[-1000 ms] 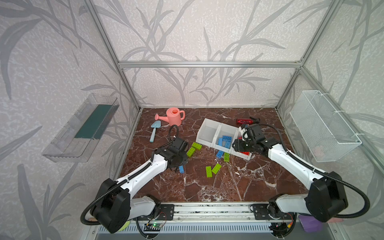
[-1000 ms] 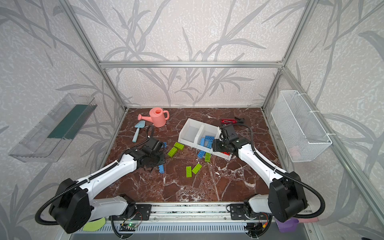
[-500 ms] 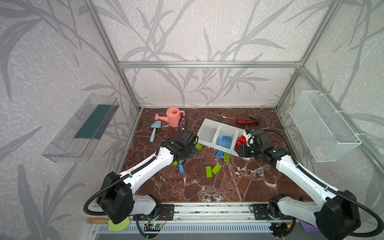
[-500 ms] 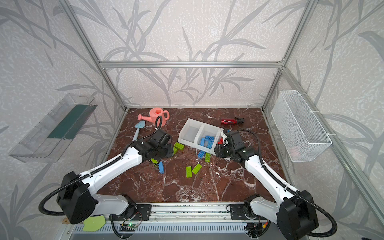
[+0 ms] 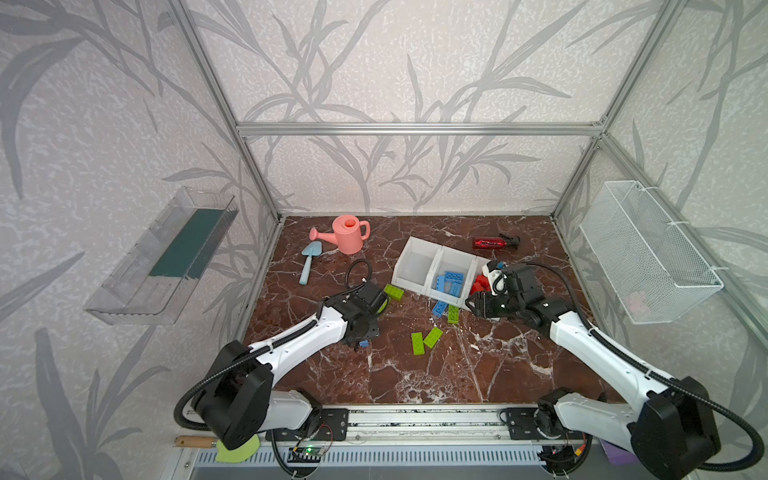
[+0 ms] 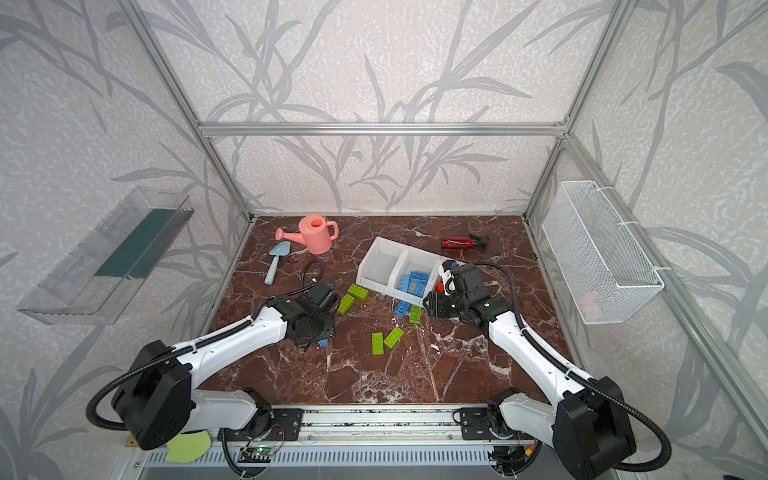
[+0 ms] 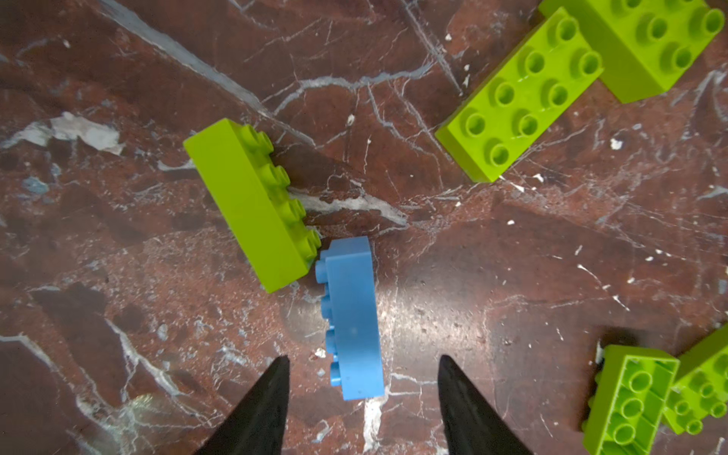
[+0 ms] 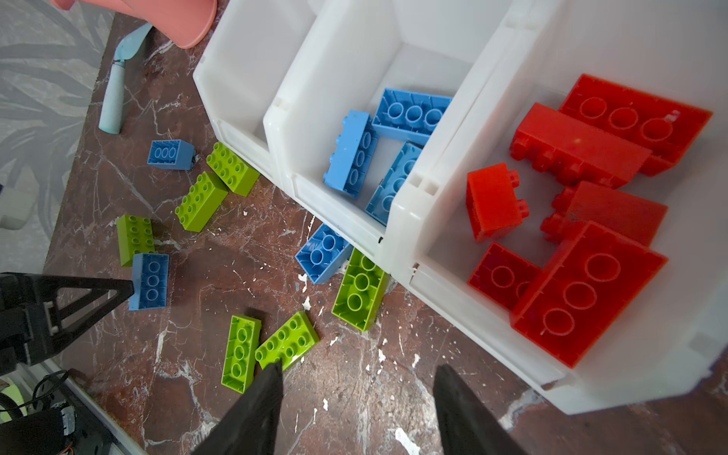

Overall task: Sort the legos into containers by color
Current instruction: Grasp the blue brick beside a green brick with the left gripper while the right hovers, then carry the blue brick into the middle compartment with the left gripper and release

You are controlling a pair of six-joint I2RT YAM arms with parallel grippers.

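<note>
Right wrist view shows three containers (image 8: 445, 149): six red legos (image 8: 587, 291) in the right one, three blue legos (image 8: 350, 153) in the middle one. Six green legos (image 8: 201, 201) and three loose blue ones lie on the counter (image 8: 205, 303), near and left of them. The left claw (image 7: 362, 358) stands open astride one loose blue brick's end, and the right claw (image 8: 356, 366) is open and empty.

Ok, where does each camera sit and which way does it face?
Top views: high at the front, facing down and back over the marble table; left arm and right arm show.
Left wrist: on the left arm, facing down at a blue brick; open left hand shows.
Right wrist: on the right arm, facing the white bins and loose bricks; open right hand shows.
Shared: both wrist views show that blue brick.
</note>
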